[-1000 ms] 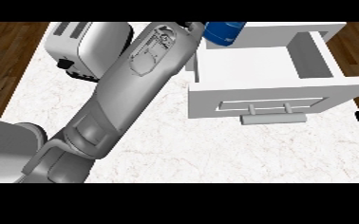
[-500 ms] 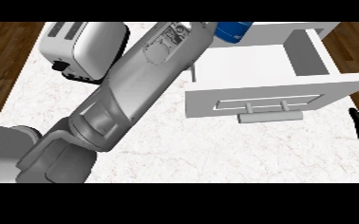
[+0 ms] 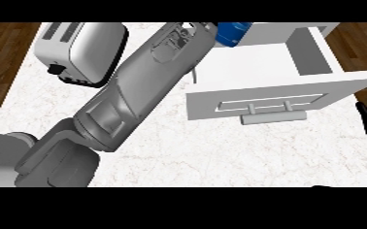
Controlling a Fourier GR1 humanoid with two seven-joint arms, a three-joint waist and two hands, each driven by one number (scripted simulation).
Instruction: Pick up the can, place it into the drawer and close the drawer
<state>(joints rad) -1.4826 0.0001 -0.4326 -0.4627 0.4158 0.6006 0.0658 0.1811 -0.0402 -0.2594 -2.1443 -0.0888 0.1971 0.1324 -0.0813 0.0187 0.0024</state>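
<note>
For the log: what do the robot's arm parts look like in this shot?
One arm shows: a bulky left forearm in smooth light grey shells, with darker grey recessed panels near the wrist and a rounded grey elbow joint low at the left. Its hand is hidden past the top edge. No cables show.

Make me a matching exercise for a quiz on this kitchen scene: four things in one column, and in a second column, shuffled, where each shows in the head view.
Things:
1. silver and black toaster
2. blue cylindrical can
3. open white drawer
4. long grey left forearm

Places:
A. at the top edge, at the drawer's far left corner
B. right half of the white marble counter, handle facing the robot
C. upper left of the counter
D. slanting from lower left up towards the can

Pairs: 1-C, 2-A, 3-B, 4-D
</note>
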